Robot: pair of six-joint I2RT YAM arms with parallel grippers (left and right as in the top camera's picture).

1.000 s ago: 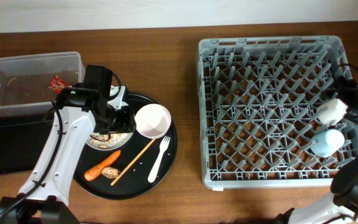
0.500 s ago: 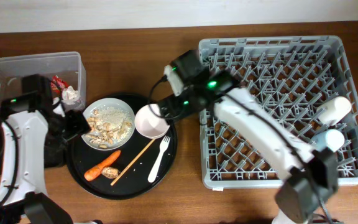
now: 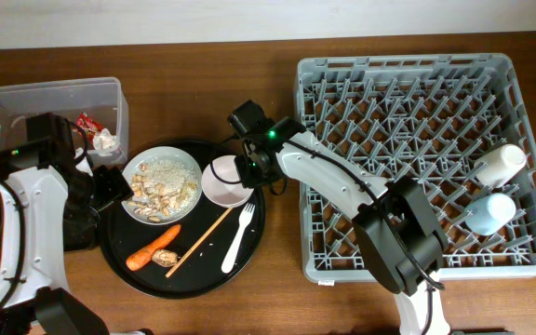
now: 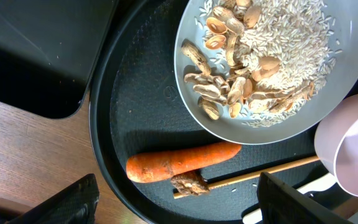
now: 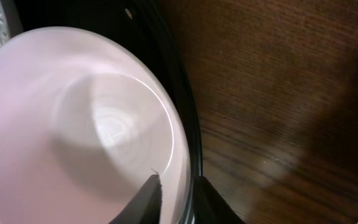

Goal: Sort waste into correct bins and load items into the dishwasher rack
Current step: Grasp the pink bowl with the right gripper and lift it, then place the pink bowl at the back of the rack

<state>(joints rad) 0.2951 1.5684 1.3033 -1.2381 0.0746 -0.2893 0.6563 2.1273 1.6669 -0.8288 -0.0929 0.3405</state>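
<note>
My right gripper (image 3: 246,168) has settled lower onto the small white bowl (image 3: 221,184), which sits on the round black tray (image 3: 246,249). Its fingers straddle the right rim, but I cannot tell if they pinch. My left gripper (image 3: 111,186) has moved beside the white round plate (image 3: 162,166), jaws spread.

L pincer (image 4: 178,205) wide open; R arm (image 3: 342,181) stretched left, R pincer (image 5: 178,198) nearly closed.

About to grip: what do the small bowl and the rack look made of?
Small white bowl: smooth and glossy, with soft highlights on the inside. It could be glazed ceramic or hard plastic; the look doesn't settle it. Dishwasher rack: probably matte grey moulded plastic, judging by its uniform colour and thin moulded pegs.
</note>
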